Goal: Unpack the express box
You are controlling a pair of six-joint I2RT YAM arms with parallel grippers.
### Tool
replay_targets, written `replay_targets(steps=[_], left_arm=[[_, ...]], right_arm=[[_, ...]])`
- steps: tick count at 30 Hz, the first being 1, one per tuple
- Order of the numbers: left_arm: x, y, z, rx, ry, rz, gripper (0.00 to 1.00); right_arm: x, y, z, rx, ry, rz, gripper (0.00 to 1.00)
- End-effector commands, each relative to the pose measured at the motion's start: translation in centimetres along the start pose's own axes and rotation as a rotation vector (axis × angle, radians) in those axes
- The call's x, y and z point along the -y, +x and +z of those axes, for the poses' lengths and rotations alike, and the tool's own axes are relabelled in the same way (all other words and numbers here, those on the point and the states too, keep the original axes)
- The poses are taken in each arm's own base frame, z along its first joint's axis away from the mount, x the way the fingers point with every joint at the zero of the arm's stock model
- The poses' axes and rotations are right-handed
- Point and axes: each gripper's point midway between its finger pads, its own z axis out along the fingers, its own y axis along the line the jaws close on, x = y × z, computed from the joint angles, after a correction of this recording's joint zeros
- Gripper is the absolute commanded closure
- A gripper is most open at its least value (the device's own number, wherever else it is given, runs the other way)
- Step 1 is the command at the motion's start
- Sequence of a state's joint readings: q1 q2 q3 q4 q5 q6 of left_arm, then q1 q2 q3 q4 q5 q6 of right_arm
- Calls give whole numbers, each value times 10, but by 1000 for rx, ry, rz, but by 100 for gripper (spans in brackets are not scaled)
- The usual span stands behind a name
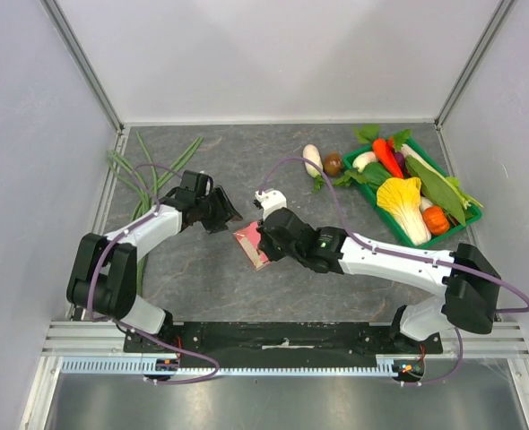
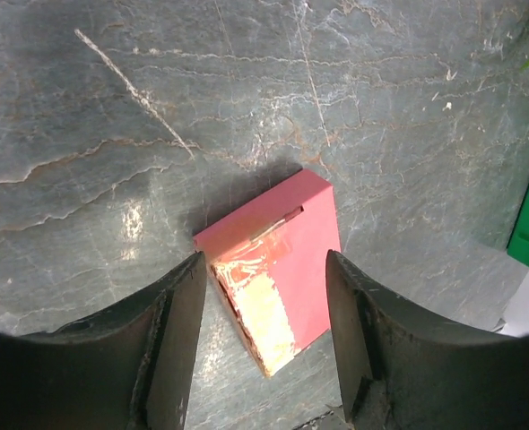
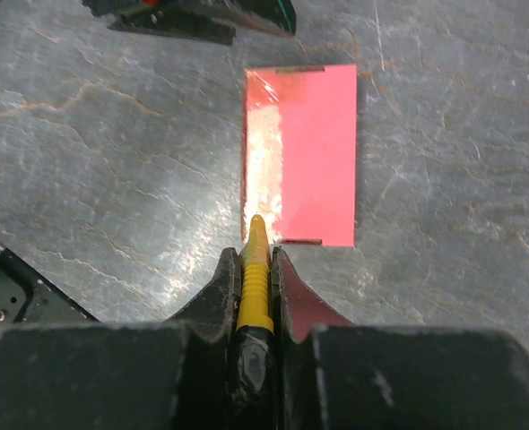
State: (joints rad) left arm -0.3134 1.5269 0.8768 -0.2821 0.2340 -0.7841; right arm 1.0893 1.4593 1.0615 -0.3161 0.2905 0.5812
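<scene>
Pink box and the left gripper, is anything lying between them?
Nothing. Only a bare strip of gray table separates the express box from the left gripper, clearest in the right wrist view.

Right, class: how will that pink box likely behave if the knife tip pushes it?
Flat on smooth stone, the box will probably slide, not tip. It looks like thin cardboard: likely light, dentable. Its glossy tape may let the knife skid.

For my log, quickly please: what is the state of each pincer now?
Left pincer: open.
Right pincer: closed on the yellow knife, tip at the express box.
</scene>
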Motion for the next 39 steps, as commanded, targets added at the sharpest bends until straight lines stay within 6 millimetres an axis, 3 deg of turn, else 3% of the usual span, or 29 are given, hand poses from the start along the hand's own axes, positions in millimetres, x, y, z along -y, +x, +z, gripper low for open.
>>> replay_targets(steps=[1,4,11,16,23,39], left_arm=[[-2,11,-11,-13,49,77,40],[-3,28,-8,-57,101,76,41],[-7,33,0,-84,105,86,47],[-13,36,6,-100,83,79,47],[-25,40,9,-105,37,78,50],[-29,38,8,-90,11,88,53]], right_arm=[[-21,-32,3,138,-72,-46,100],[-28,-38,13,186,-81,-58,100],[-36,-36,40,192,-74,-94,100],[-31,-29,52,178,-40,-112,100],[-27,-31,57,185,-14,-111,100],[-27,-21,70,145,0,-128,100]])
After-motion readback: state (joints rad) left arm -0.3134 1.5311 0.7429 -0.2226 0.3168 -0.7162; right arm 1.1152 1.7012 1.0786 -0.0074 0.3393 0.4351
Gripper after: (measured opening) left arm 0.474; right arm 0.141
